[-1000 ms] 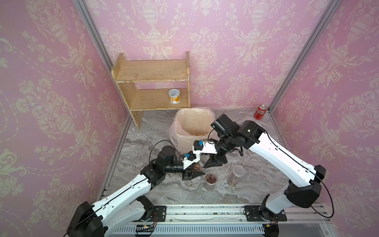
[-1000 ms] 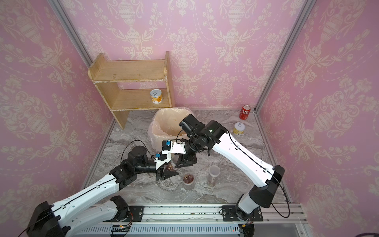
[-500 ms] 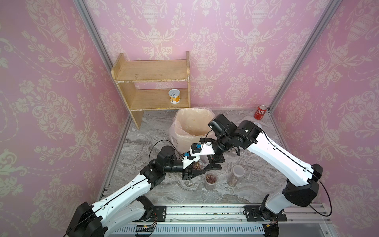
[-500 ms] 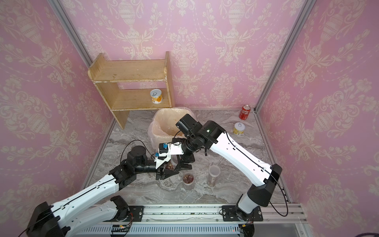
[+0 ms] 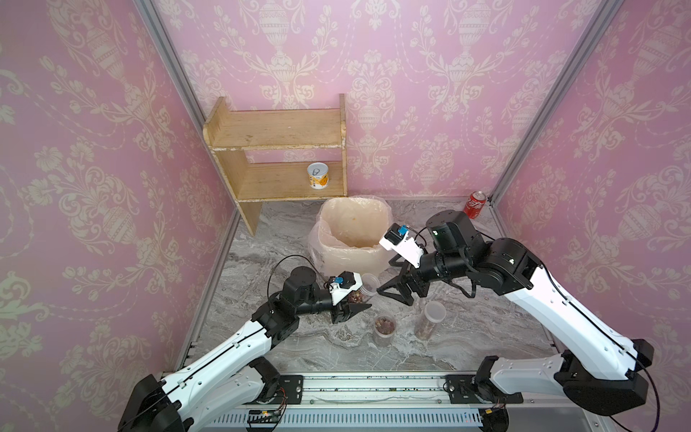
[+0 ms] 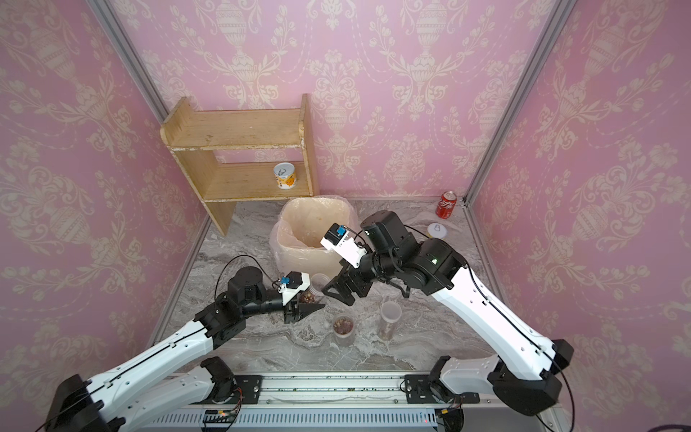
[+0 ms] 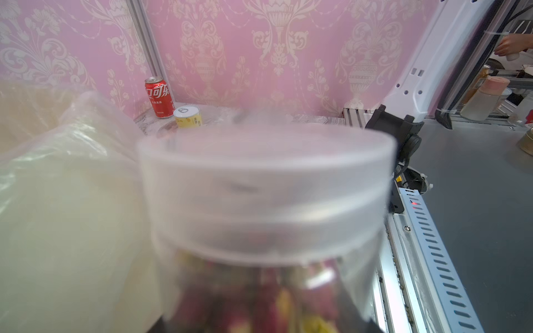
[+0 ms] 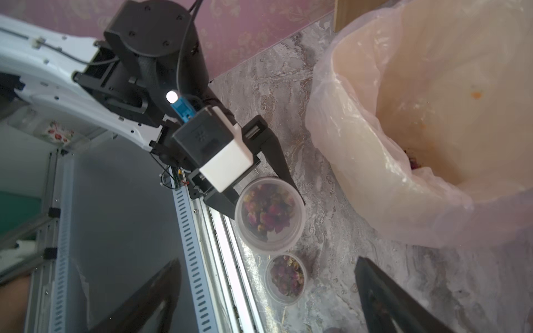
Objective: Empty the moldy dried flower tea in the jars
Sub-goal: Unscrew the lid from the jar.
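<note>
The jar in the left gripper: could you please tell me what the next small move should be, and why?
Probably ease the right gripper forward until its open fingers straddle the lid, then shut on it. The left gripper clamps the jar with the lid on, the right fingers stand wide and clear of it, so no tea can pour yet.

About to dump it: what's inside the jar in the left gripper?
Dried pink-purple flower buds show inside the jar. They cover its floor, so anything under the top layer is hidden.
</note>
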Tool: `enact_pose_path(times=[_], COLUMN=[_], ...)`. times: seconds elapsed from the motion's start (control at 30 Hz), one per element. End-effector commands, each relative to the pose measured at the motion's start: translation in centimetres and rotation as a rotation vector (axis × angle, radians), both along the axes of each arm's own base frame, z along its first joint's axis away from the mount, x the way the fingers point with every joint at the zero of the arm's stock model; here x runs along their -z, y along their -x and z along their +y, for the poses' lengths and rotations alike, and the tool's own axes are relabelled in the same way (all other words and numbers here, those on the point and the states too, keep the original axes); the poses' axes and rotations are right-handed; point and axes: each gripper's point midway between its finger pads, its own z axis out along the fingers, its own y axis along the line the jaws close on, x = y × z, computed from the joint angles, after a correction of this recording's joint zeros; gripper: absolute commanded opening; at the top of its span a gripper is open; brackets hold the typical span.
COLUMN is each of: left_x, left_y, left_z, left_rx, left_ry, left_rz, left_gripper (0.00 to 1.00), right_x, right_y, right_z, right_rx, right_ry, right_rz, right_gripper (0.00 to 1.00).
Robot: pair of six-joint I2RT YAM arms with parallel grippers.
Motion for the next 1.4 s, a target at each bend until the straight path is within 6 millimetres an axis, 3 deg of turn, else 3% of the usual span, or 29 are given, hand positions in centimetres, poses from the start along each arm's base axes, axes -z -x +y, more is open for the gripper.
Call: enact_pose_path(times=[0.0,0.27,0.8,1.13,1.27,1.37], left_x=[-0.6,-0.6,-0.2,-0.3,-0.5,-1.0], left_y=[-0.5,-0.7,-0.6,-0.2,0.6,1.4], left_z=[0.3,0.4,0.4,0.3,-0.1,-0.5], left_rx=[-0.028,-0.037,-0.035,-0.016,0.027,0.08], left_ry=[-0.024,-0.033,-0.041,-0.028,0.001,0.035], left_rz=[-0.055,-0.055,-0.048,-0.033,-0.009,0.019], left_gripper=[0.01,0.02,0.02,0.02,0.02,0.01], right_x=[1.8,4.5,5.7,5.8,5.4,4.6], right_y=[-1.4,-2.2,-0.7,-0.5,-0.2,1.1], right_z=[-0.4,1.8,3.9,4.6,4.9,5.2], right_rx=[0.263,0.302,0.215,0.147,-0.002,-0.234], right_ry=[0.016,0.062,0.109,0.118,0.132,0.131], right_rz=[0.235,0.39,0.431,0.391,0.275,0.139], right_gripper=[0.93,0.89,0.8,0.53,0.43,0.35])
